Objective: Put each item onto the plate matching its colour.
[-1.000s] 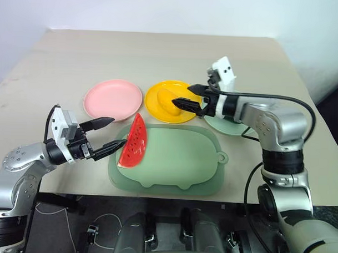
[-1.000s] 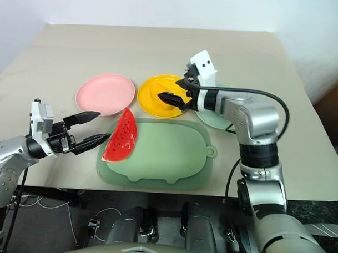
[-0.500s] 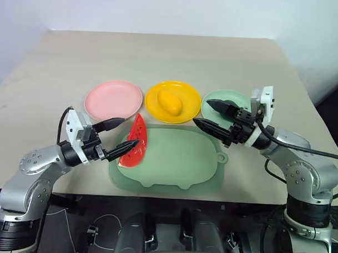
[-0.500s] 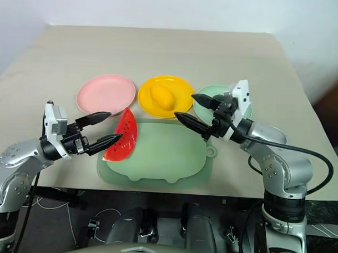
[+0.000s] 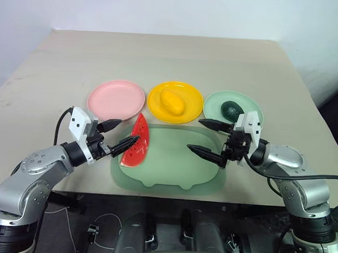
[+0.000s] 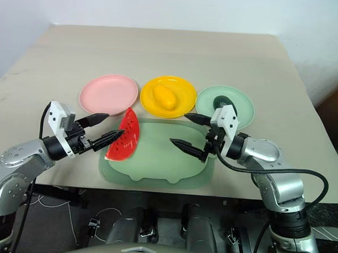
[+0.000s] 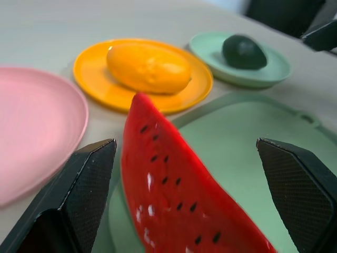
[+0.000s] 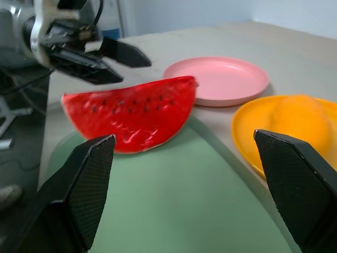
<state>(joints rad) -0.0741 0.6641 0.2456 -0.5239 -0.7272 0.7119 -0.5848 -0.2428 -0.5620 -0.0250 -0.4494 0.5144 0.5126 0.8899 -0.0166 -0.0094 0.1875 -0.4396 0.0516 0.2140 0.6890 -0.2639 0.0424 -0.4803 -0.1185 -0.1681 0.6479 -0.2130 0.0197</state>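
The red watermelon wedge (image 5: 136,148) stands on its rind at the left edge of the green mat (image 5: 173,174). My left gripper (image 5: 126,131) is open beside it, one fingertip (image 5: 134,140) at the wedge's near face. The wedge (image 7: 174,179) lies between the left fingers in the left wrist view. The pink plate (image 5: 115,99) is bare. The yellow mango (image 5: 171,101) lies on the yellow plate (image 5: 195,102), and the dark avocado (image 5: 232,110) on the pale green plate (image 5: 250,110). My right gripper (image 5: 195,134) hangs open over the mat's right side, holding nothing.
The three plates stand in a row behind the mat on a beige table (image 5: 160,54). The mat's tab (image 6: 210,164) lies under the right gripper. The table's front edge runs close behind both arms.
My right gripper drew back from the mango on the yellow plate, toward me and down, to the mat's right side, uncovering the avocado. The left gripper edged slightly toward the wedge.
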